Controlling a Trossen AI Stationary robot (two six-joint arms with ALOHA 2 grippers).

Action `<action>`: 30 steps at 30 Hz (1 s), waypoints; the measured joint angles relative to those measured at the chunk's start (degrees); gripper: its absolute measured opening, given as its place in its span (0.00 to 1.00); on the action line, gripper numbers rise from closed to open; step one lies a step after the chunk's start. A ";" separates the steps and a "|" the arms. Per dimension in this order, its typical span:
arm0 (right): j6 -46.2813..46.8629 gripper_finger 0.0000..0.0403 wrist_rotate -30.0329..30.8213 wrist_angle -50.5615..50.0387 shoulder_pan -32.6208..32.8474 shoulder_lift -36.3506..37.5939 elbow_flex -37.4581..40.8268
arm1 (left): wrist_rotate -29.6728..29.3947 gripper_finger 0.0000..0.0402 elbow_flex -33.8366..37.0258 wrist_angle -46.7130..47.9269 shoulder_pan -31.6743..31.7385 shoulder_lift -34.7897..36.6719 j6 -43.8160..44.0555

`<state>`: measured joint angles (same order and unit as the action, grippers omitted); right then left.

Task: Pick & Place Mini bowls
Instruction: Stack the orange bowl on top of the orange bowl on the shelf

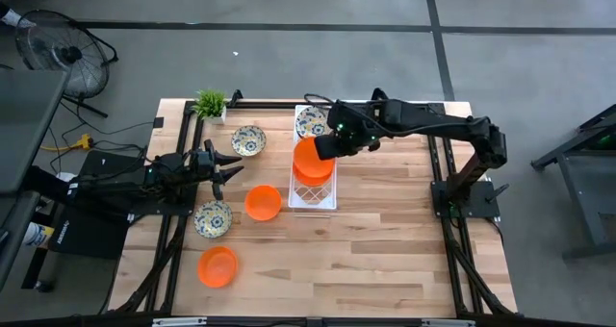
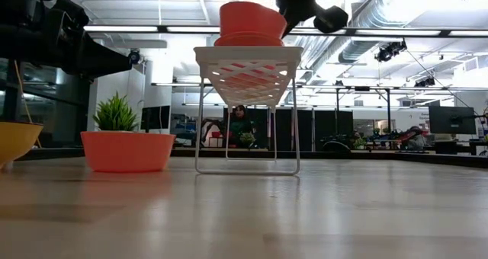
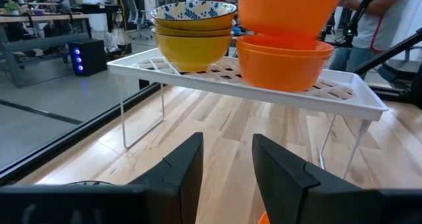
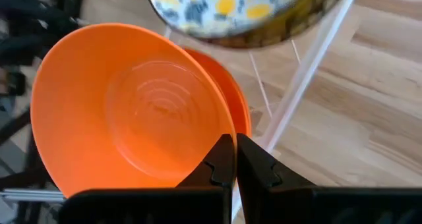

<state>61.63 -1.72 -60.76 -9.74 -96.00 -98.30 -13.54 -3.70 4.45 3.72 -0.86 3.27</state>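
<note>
a wooden table (image 1: 385, 260) carries a white wire rack (image 1: 314, 194) at its centre. the right gripper (image 1: 332, 146), fingers pinched tight on the rim of an orange bowl (image 1: 310, 159), holds it tilted above a second orange bowl (image 3: 285, 62) sitting on the rack. three floral bowls (image 3: 192, 29) are stacked at the rack's far end. on the tabletop lie two more orange bowls (image 1: 262, 202), (image 1: 218, 266) and two more floral bowls (image 1: 248, 139), (image 1: 213, 218). the left gripper (image 1: 231, 165) hovers empty between them, fingers parted. one small green plant (image 1: 210, 103) stands at the back edge.
</note>
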 joint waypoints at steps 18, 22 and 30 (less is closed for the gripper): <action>-1.62 0.00 0.64 -0.73 0.94 -1.78 0.00 | 0.00 0.32 0.01 0.00 -0.02 -0.02 -0.01; -2.17 0.00 0.70 -0.73 1.16 -1.78 0.00 | 0.00 0.32 0.00 0.00 0.00 0.00 -0.02; -3.02 0.00 0.47 -1.06 1.18 -1.78 1.09 | 0.00 0.32 0.01 0.00 -0.02 0.00 0.00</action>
<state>58.61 -1.25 -61.82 -8.56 -97.78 -97.21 -13.54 -3.69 4.45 3.70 -0.87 3.27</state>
